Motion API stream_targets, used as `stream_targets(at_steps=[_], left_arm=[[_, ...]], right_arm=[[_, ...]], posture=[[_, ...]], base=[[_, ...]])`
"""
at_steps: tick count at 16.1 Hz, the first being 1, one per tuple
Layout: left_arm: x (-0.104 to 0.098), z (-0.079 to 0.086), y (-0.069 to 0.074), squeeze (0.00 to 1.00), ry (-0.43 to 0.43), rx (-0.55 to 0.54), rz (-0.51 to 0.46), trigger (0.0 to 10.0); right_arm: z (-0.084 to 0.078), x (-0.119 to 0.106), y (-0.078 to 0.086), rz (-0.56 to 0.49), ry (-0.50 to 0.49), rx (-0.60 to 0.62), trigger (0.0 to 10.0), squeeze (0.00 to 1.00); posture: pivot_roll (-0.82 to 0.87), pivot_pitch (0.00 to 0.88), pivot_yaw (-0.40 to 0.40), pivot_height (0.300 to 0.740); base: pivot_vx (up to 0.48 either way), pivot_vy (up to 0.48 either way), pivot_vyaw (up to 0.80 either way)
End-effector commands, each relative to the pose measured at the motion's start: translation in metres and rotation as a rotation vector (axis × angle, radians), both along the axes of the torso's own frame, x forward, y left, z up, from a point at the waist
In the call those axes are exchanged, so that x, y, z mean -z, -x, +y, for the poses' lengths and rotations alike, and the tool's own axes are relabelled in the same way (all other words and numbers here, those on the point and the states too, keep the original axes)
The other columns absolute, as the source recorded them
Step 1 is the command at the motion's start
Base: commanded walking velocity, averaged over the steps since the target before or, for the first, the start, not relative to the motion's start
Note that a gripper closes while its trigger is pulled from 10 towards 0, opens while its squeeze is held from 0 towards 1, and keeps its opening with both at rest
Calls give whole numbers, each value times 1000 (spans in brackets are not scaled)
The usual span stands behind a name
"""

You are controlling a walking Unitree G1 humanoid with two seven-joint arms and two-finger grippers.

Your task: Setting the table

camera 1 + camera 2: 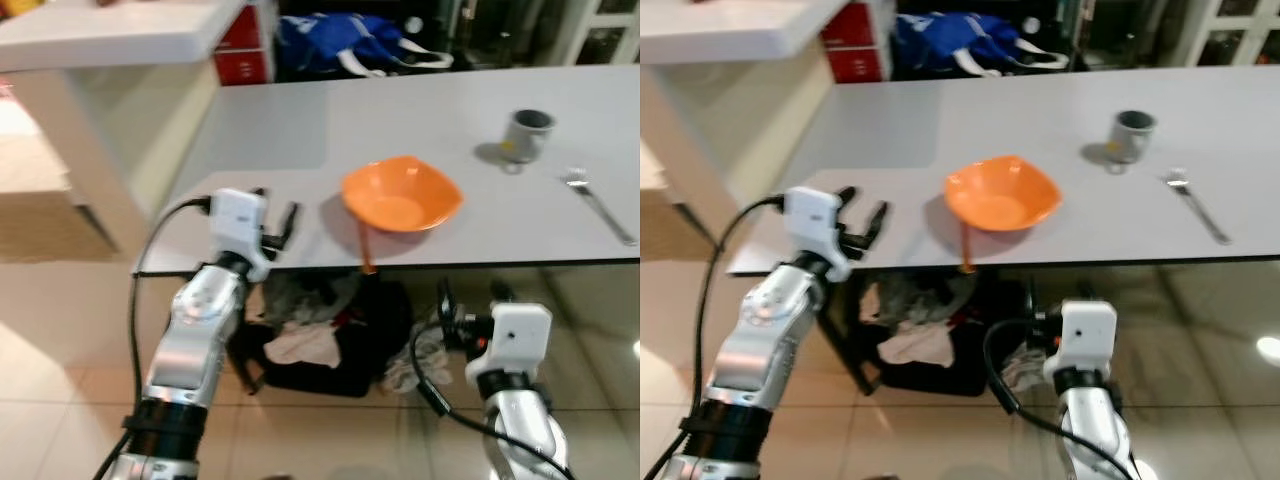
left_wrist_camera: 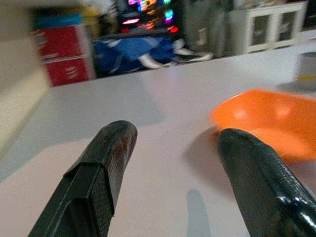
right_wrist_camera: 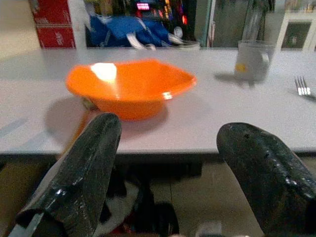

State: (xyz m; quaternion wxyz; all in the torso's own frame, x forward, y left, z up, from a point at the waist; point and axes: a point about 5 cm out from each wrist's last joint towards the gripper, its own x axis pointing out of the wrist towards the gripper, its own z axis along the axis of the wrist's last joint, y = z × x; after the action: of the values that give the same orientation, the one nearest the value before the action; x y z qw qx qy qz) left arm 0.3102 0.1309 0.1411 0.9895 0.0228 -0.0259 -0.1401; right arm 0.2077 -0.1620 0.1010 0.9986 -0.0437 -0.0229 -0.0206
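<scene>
Nearest us, our right gripper (image 3: pixel 165 173) hangs below the grey table (image 1: pixel 420 125) edge, fingers spread wide. Our left gripper (image 1: pixel 275 220) hovers wide and empty over the near left edge. Right of it sits the orange bowl (image 1: pixel 400 195), then farther right the fork (image 1: pixel 600 205) and grey mug (image 1: pixel 527 134).

No text, label, brand or number can be read anywhere. The red box (image 3: pixel 51 22) on the floor beyond the bench's far edge carries pale markings, too blurred to make out. The grey cup (image 3: pixel 253 59) near the bench's far right has a small yellow patch on its side, with no legible letters.
</scene>
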Motion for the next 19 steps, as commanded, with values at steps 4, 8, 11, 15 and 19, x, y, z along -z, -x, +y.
stream_targets(at_steps=[4,8,11,15,19], left_arm=[[22,5,-3,0,-12,-49,57,10000],[22,-4,-4,0,3,-32,39,10000],[17,-9,-6,0,67,-23,21,10000],[18,-10,-5,0,77,-30,17,10000],[19,-12,-5,0,92,-36,16,10000]], right_arm=[[-13,-7,-3,-13,34,26,10000,0],[-13,-9,-6,-13,42,13,10000,0],[-13,-22,-13,-73,70,16,10000,0],[-15,-30,-18,-92,73,7,10000,0],[-16,-28,-19,-78,80,0,10000,0]], posture=[[-55,0,93,740],[-53,0,86,740],[-44,0,80,740],[-43,0,70,740],[-47,0,60,740]], base=[[0,0,0],[0,0,0],[0,0,0],[0,0,0],[0,83,0]])
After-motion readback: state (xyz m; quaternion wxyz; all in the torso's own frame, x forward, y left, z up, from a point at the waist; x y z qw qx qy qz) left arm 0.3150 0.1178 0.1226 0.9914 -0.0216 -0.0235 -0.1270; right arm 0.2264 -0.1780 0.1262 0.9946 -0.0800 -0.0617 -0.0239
